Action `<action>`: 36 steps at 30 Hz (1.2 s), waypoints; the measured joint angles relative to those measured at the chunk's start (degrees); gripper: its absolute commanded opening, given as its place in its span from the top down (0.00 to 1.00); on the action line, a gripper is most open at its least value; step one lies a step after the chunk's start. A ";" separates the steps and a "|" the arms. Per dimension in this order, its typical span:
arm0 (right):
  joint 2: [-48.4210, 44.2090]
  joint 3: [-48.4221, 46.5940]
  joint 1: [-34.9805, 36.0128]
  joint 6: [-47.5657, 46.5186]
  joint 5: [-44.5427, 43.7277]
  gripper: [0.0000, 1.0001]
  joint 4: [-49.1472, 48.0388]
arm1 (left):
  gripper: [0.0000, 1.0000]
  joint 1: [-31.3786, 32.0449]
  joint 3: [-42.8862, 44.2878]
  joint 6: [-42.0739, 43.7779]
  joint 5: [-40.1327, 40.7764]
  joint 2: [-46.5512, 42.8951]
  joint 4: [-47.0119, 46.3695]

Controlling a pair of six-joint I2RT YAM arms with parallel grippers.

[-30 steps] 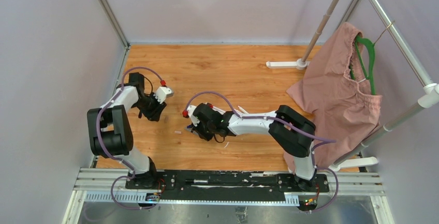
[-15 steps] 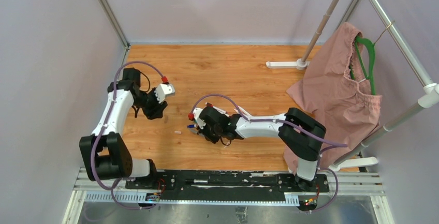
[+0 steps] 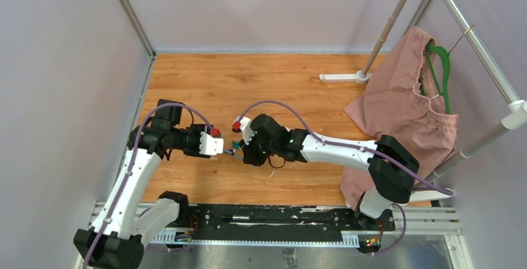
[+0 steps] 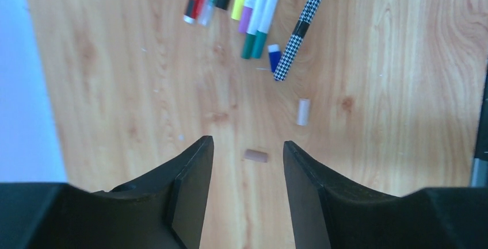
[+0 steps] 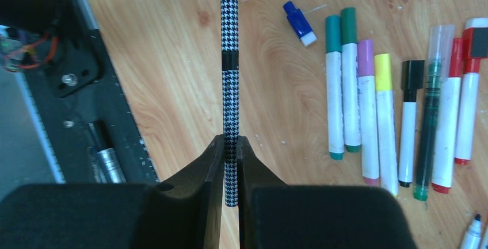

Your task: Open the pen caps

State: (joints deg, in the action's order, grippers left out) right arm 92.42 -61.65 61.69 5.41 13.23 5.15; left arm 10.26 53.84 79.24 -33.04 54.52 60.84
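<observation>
The step in hand looked to be uncapping the houndstooth pen. Doing it well would call for the left claw to line up square with the pen's free end and close only on the part past the black band, which was probably the cap seam. It should then pull straight along the pen's axis, since a sideways tug could twist the pen out of the other grip. The left claw stood partly open above the wooden surface, holding and touching nothing. A small brown cap lay on the surface under the gap between its fingers, and a pale cap lay a little beyond. To its right, the right claw was clamped tight on the pen near one end, with the rest of the barrel reaching out toward the left claw. On the pen's far side the markers lay side by side, their pen caps on, with a loose blue cap near them.
</observation>
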 measured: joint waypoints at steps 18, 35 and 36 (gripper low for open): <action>-2.27 -2.08 -6.25 9.62 18.71 1.00 0.15 | 0.42 10.32 -7.21 17.44 -0.90 -11.21 -0.07; 1.05 -6.03 -7.30 13.40 22.36 0.71 0.04 | 1.00 16.35 -7.26 13.09 10.38 -5.92 -8.52; 1.07 -6.10 -7.37 13.46 22.43 0.61 -0.02 | 1.00 16.46 -7.26 12.57 10.67 -5.81 -8.87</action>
State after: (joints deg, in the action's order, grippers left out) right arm 93.49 -67.75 54.33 18.87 35.66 5.13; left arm 26.72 46.59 91.81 -22.37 48.71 51.96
